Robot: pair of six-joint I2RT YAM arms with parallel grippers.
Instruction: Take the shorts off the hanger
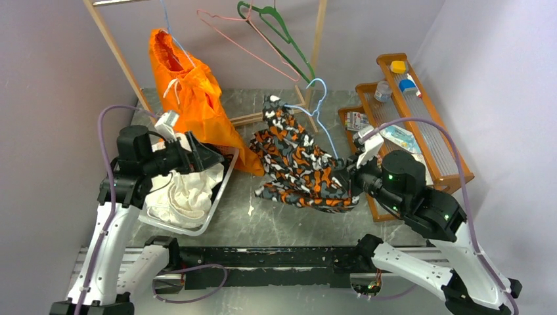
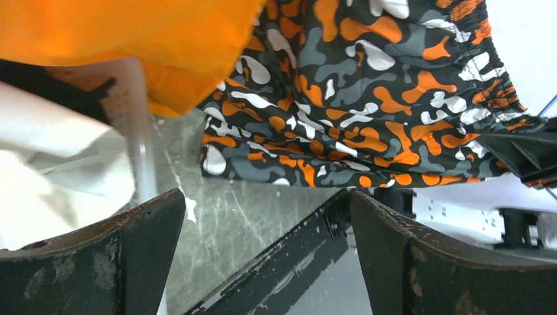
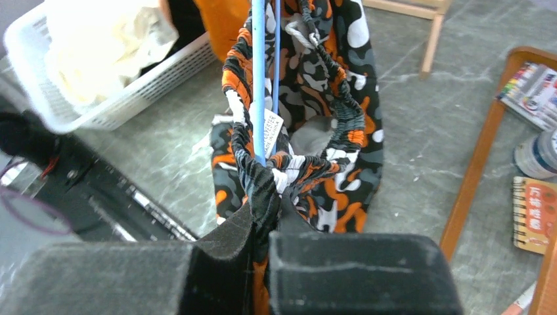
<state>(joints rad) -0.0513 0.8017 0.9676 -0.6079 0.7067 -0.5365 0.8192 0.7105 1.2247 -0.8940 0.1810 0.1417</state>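
**A:** What is closest to the camera?

**B:** A black rail [image 1: 263, 259] runs along the near edge of a grey marbled table [image 1: 276, 226], with both arm bases on it. At left, the left gripper [image 2: 266, 216] is released, its fingers spread with nothing between them. It hangs over a white basket [image 1: 222, 187] that holds pale cloth [image 1: 187, 193].

**A:** And the right side?

**B:** The right gripper [image 3: 263, 252] is clenched on the elastic waist of a camo garment [image 1: 299, 164] in black, orange and white. A light blue hanger [image 1: 320, 98] passes through that waist, and the garment's lower part rests on the table.

**A:** Where are the shorts?

**B:** The shorts [image 1: 194, 98] are the camo garment in the right gripper. Another garment hangs at the back left, bright orange with a white drawstring. It is on a thin hanger and drapes down beside the basket's far corner, just beyond the left gripper.

**A:** What is behind them?

**B:** A wooden rack [image 1: 115, 49] carries a bare pink hanger [image 1: 243, 46] and a bare green hanger [image 1: 279, 29]. At right stands a wooden shelf [image 1: 453, 154] of small items. Pale lilac walls [image 1: 39, 98] close in the scene.
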